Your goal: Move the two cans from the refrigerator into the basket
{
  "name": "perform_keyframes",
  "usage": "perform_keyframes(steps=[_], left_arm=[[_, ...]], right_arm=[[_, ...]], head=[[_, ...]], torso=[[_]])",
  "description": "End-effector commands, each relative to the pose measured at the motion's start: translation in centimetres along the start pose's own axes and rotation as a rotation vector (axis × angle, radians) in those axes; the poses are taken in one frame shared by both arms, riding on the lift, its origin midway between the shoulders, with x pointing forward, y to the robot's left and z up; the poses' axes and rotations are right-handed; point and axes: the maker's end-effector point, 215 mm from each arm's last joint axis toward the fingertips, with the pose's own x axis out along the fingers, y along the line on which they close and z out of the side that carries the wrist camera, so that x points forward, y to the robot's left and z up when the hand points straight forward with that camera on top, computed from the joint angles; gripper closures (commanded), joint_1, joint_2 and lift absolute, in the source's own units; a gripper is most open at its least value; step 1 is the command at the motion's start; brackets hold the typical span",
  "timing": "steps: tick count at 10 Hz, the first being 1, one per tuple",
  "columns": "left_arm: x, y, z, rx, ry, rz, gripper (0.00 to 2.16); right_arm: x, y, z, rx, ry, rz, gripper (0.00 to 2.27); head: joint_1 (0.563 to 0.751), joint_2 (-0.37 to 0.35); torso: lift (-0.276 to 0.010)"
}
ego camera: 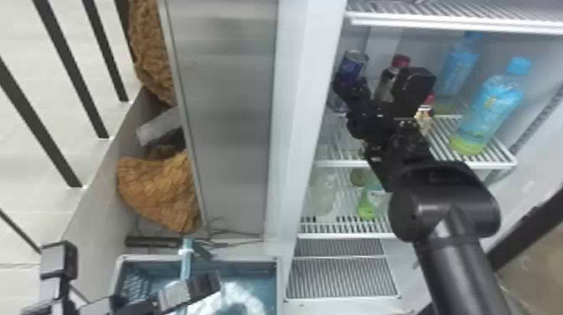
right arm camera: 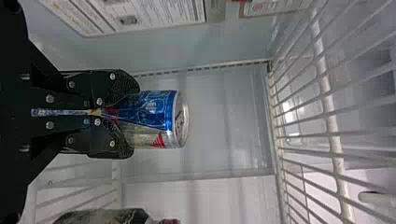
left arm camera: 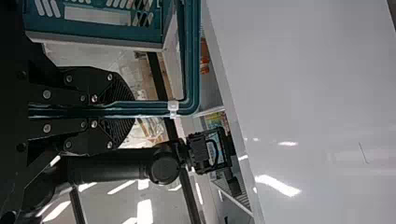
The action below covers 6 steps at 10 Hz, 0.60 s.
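Can (right arm camera: 156, 109) | behind right end effector (ego camera: 352, 86) fingertips | lid (right arm camera: 182, 119) beyond

Blue/slvr can (right arm camera: 156, 109) upright in fridge (ego camera: 299, 83).

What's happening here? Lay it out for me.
The robot is on a two-can job, fridge to basket. Its right claw is closed in front of a blue and silver can inside the refrigerator, so that can isn't in the basket yet. The left claw grips the basket's handle, outside the refrigerator.
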Motion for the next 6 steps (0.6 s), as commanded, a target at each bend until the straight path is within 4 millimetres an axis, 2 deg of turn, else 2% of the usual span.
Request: perform_keyframes(steps=[1,3,6], left_arm=[[0.0,0.0,0.0,0.0,0.0,0.0,1.19],[0.0,0.0,0.0,0.0,-0.001,-0.001,1.19],[0.1,-0.1,0.1,0.002,-0.002,-0.003,1.19]], right_arm=[[-0.8,1.0,0.5,0.005,-0.01,0.021,1.28],[-2.2,2.4,1.2,0.005,-0.027,0.041,1.28],[-5.7,4.0,2.4,0.021,-0.047,0.062,1.28]], head=[[0.695,-0.08],[0.695,-0.069],[0.695,-0.057]], torso=[[-0.031],[-0.031],[-0.031]])
